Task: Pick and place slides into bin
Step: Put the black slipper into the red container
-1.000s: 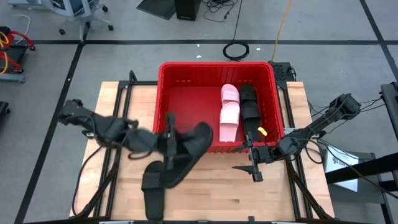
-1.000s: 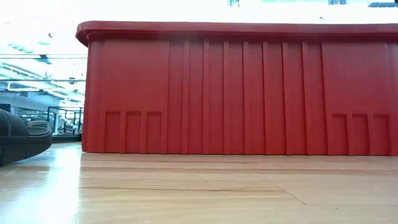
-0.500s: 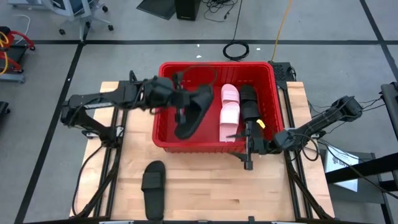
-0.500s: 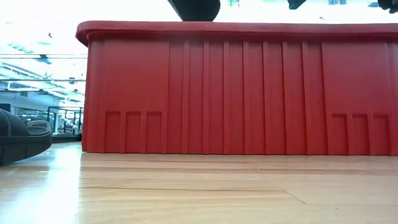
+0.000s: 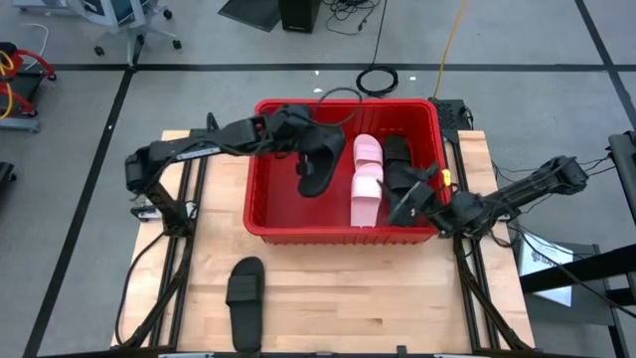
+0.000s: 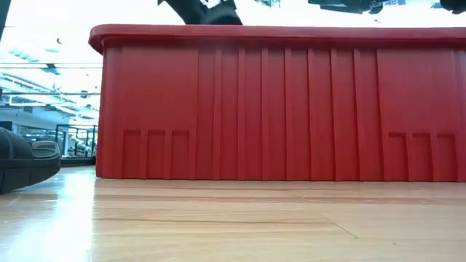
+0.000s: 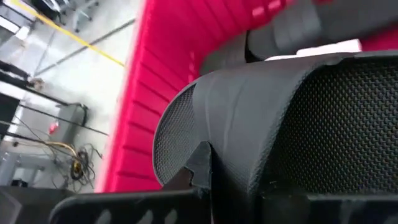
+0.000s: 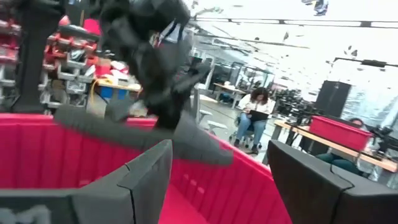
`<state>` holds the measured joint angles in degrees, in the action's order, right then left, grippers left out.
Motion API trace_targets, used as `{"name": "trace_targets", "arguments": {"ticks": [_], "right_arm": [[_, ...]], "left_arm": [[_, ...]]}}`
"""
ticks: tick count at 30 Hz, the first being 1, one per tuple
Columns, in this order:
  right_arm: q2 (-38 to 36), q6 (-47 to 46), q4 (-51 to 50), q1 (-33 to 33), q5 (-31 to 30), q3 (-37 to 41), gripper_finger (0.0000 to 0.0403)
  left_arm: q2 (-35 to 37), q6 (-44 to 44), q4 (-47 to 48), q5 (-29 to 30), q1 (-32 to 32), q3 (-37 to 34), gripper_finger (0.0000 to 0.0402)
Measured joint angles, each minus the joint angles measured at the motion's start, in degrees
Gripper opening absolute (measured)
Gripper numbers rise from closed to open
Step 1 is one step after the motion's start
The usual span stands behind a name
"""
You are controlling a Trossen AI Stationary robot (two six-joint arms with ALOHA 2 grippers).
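Observation:
The red bin (image 5: 339, 103) stands at the table's far middle. It holds a pale pink slide (image 5: 366, 179) and a black slide (image 5: 397, 159). My left gripper (image 5: 301, 149) is over the bin's left half, shut on another black slide (image 5: 318, 167). My right gripper (image 5: 409, 197) is open and empty above the bin's near right part, beside the black slide lying there. A further black slide (image 5: 244, 286) lies on its sole on the table near the front edge; its end shows in the low view (image 6: 22, 161). My left gripper holds the black slide by its wide strap (image 7: 236, 99), coming from above. The fingers' exact seat is hidden by the strap and the gripper itself. The slide hangs below the gripper, sole (image 8: 137, 134) down and tilted, lifted clear inside the bin's rim.
The bin's tall front wall (image 6: 277, 109) fills the low view. Bare wood lies in front of the bin and at the table's left and right. A seated person (image 8: 252, 112) shows far off in the room behind.
My left gripper has lifted the black slide from just in front of the bin, carried it up over the near rim and toward the far edge, and now holds it inside the bin's left half. My right gripper has risen from the table and moved over the bin's near right part.

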<state>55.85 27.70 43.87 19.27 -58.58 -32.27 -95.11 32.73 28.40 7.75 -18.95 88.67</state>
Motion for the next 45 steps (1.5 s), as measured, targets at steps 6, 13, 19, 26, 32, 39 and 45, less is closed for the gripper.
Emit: {"name": "trace_targets", "arguments": {"ticks": [6, 13, 19, 26, 32, 39, 45], "right_arm": [[-4.8, 0.0, -6.2, -2.0, 0.1, 0.0, 0.0254], [-6.9, 0.8, -10.3, -5.2, 0.1, 0.0, 0.0254], [-7.4, 3.6, -9.8, -7.9, 0.2, 0.0, 0.0253], [-8.5, 6.1, -9.8, -10.8, 0.3, 0.0, 0.0254], [-8.6, 7.0, -9.9, -12.5, 0.4, 0.0, 0.0254], [-8.6, 6.1, -10.1, -13.4, 5.1, 0.0, 0.0254], [-8.4, 5.7, -10.3, -13.4, 6.1, 0.0, 0.0254]], "left_arm": [[-7.0, 0.0, -6.7, 2.6, -0.9, 0.0, 0.0026], [-13.1, -0.6, -13.8, 9.6, -1.3, 0.0, 0.0026], [-16.1, -1.8, -16.0, 11.8, -1.6, 0.0, 0.0026], [-19.1, 0.3, -16.0, 13.0, -3.1, 0.0, 0.0026], [-20.4, 0.7, -16.5, 11.6, -4.6, 0.0, 0.0026], [-21.7, 0.4, -16.8, 10.6, -5.3, 0.1, 0.0026], [-23.2, -3.0, -17.0, 10.8, -4.6, 0.1, 0.0026]]}}
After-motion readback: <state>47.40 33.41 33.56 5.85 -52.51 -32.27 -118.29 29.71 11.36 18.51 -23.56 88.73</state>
